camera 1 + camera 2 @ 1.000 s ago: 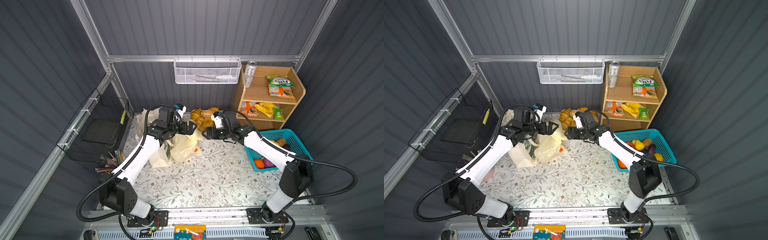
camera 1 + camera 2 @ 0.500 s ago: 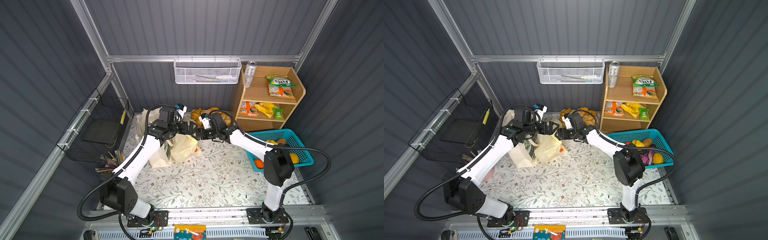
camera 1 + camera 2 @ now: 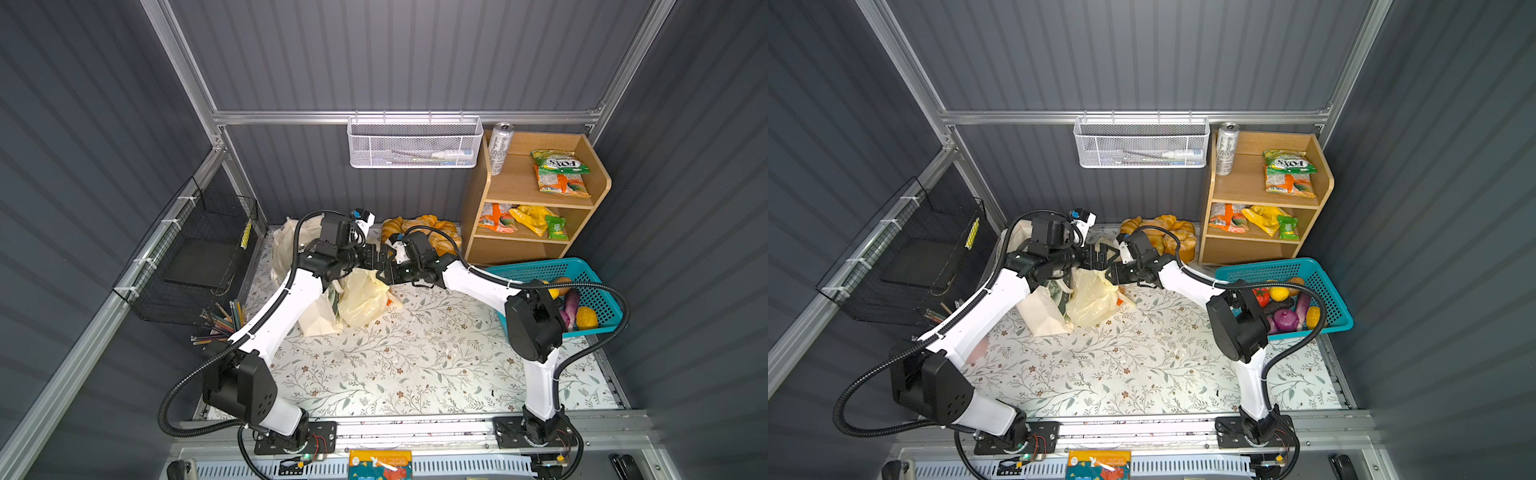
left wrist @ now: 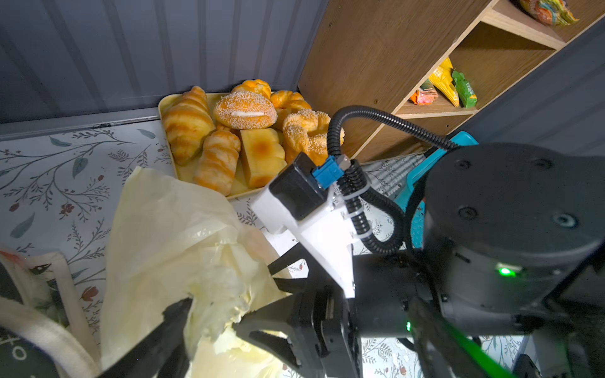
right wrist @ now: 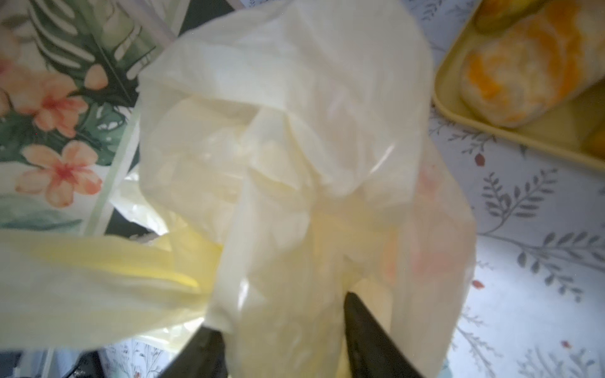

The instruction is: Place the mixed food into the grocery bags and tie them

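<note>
Thin pale-yellow plastic bag point(image 3: 361, 299): left gripper point(image 4: 216, 324) spread wide about its bunched top; right gripper point(image 5: 281, 314) part-closed around it, hold uncertain.

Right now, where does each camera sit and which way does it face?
Both top views: high in front, looking down at the table; left arm and right arm whole, left gripper and right gripper at the plastic bag.
Left wrist: on the left arm, facing bread tray and shelf; own finger and right arm's wrist show.
Right wrist: close over the bag; own fingertips only.
Shared: bag and tray.
</note>
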Action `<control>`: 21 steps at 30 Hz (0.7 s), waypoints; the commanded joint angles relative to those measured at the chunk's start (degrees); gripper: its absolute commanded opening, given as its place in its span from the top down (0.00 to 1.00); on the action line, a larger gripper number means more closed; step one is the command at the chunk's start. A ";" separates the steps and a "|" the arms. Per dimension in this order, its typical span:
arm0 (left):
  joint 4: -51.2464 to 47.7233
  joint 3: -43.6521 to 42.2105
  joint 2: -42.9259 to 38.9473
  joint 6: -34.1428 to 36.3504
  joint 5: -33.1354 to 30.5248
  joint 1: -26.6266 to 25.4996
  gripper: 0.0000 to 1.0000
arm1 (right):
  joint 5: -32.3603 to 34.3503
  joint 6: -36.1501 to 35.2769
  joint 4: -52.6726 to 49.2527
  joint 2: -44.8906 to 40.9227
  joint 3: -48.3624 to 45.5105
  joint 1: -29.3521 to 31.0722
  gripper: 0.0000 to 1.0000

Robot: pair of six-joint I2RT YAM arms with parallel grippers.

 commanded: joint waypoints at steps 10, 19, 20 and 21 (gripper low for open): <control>-10.06 12.37 2.22 6.27 -14.25 -0.34 0.00 | 2.96 3.02 -0.70 -6.70 -5.47 -0.15 1.00; -22.87 18.80 1.46 9.96 -14.64 -0.13 0.00 | 5.46 4.25 -2.93 -16.09 -12.34 -3.60 1.00; -20.82 16.80 -0.57 9.51 -14.62 -0.09 0.00 | 5.50 3.85 -3.11 -17.29 -13.16 -3.83 1.00; -19.34 15.40 -2.16 8.79 -14.76 -0.09 0.00 | 5.66 3.35 -3.62 -18.35 -13.77 -4.02 1.00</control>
